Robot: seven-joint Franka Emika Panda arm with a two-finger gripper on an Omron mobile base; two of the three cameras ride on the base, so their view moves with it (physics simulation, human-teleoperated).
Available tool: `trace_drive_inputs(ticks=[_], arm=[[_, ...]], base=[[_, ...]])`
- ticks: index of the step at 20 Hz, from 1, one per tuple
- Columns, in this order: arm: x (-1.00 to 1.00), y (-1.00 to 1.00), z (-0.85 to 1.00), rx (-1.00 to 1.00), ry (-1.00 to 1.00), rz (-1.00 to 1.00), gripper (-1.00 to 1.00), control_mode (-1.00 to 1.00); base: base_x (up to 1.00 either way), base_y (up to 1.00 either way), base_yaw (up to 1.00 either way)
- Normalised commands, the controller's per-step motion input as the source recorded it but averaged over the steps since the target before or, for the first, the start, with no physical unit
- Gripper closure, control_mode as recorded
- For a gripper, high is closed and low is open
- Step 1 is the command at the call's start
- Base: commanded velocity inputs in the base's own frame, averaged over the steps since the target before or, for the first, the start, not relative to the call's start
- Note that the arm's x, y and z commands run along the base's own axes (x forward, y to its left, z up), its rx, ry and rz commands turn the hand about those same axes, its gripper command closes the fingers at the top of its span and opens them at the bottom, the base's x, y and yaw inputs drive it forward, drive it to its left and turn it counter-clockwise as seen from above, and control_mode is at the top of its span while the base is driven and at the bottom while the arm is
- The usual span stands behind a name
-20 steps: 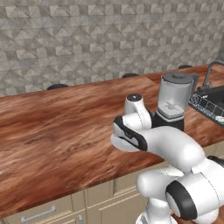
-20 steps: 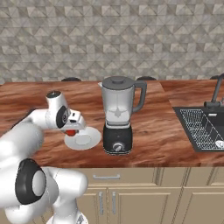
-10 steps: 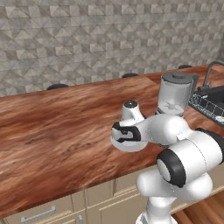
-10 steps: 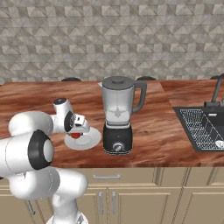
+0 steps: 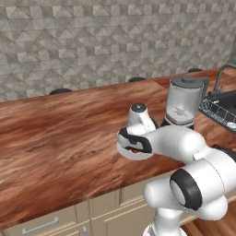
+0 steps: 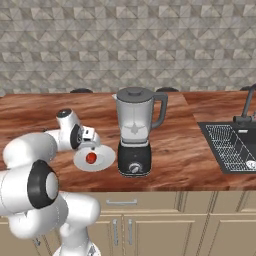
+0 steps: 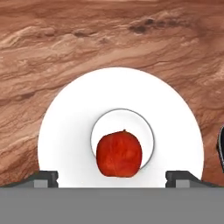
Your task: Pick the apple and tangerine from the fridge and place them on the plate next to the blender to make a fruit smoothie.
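The red apple [image 7: 119,154] lies in the middle of the white plate [image 7: 65,131] on the wooden counter. From the right base view, the apple [image 6: 91,158] rests on the plate [image 6: 106,161] just left of the blender [image 6: 135,130]. My gripper [image 6: 90,139] hangs close above the apple, open. Its fingertips [image 7: 46,177] stand wide on either side of the fruit without touching it. In the left base view the arm covers most of the plate [image 5: 125,153]. The tangerine and the fridge are out of view.
The blender [image 5: 184,101] stands right beside the plate. A sink with a dish rack [image 6: 232,145] and a faucet lies at the far right. Bare wooden counter [image 5: 60,138] stretches to the left, with a stone-tiled wall behind.
The jaws have spread wide and let go of the apple, which now rests on the plate. The arm has shifted a little over the plate.
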Motion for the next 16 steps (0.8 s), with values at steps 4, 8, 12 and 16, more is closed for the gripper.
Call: trace_drive_inputs(ticks=[4, 8, 12, 16], arm=[[-0.83, 0.00, 0.71, 0.00, 0.00, 0.01, -1.00, -1.00], [-1.00, 0.01, 0.93, 0.00, -0.01, 0.01, -1.00, -1.00], [-1.00, 0.00, 0.75, 0.04, -0.13, 0.00, -1.00, -1.00], [-0.97, 0.00, 0.39, 0.15, -0.43, 0.00, -1.00, -1.00]], base=[[0.00, 0.00, 0.00], [0.00, 0.00, 0.00], [0.00, 0.00, 0.00], [0.00, 0.00, 0.00]])
